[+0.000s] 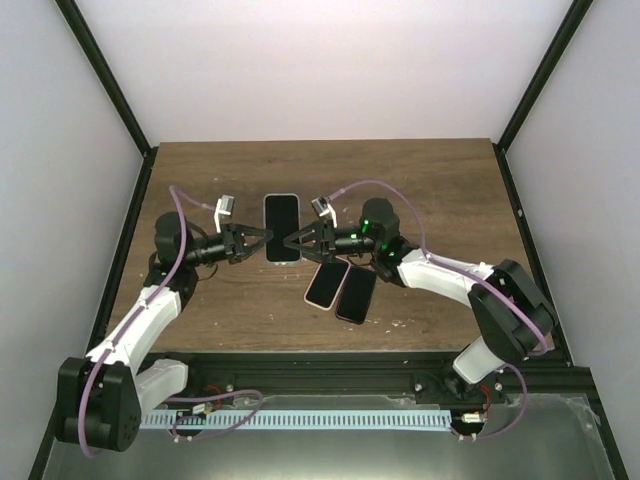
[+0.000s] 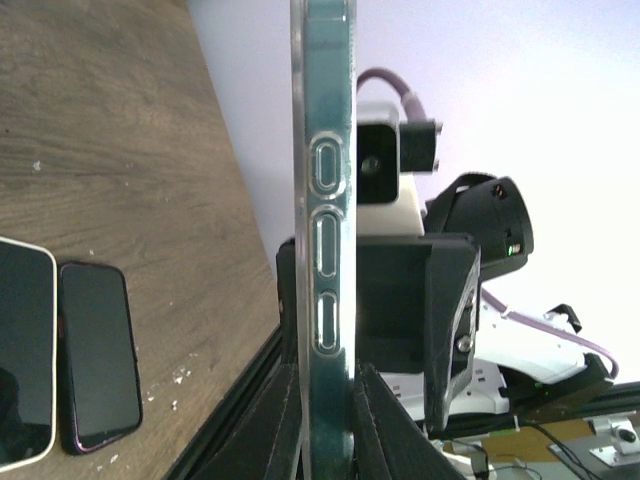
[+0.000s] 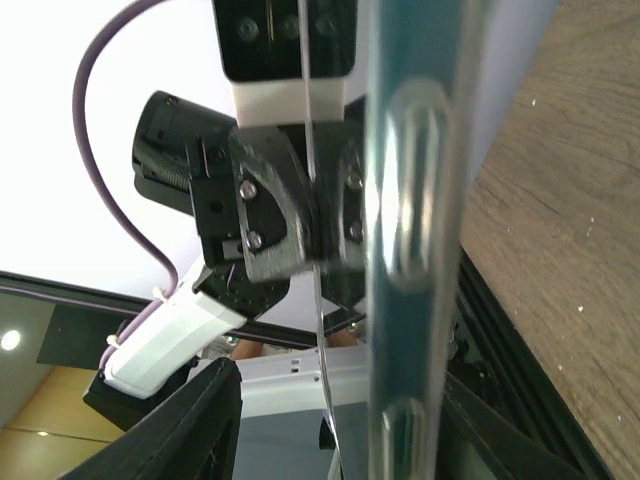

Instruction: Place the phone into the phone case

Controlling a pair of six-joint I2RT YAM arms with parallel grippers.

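Note:
A dark-screened phone (image 1: 282,228) with a clear phone case (image 2: 302,200) along its edge lies level between my two grippers at the table's middle. My left gripper (image 1: 264,240) is shut on the phone's left side. In the left wrist view both fingers press the teal edge (image 2: 327,200) by the lowest button cut-out, at my left gripper (image 2: 330,375). My right gripper (image 1: 292,243) is at the phone's right side and stands open. In the right wrist view the phone edge (image 3: 415,250) lies against one finger (image 3: 480,420), with a wide gap to the other (image 3: 200,410). A thin clear rim (image 3: 318,300) shows inside that gap.
Two more phones lie flat on the wooden table (image 1: 430,190) under the right arm: a pale-rimmed one (image 1: 327,284) and a dark-rimmed one (image 1: 356,294). Both also show in the left wrist view, the pale-rimmed phone (image 2: 20,350) and the dark-rimmed phone (image 2: 97,355). A black frame rail (image 1: 330,358) runs along the near edge.

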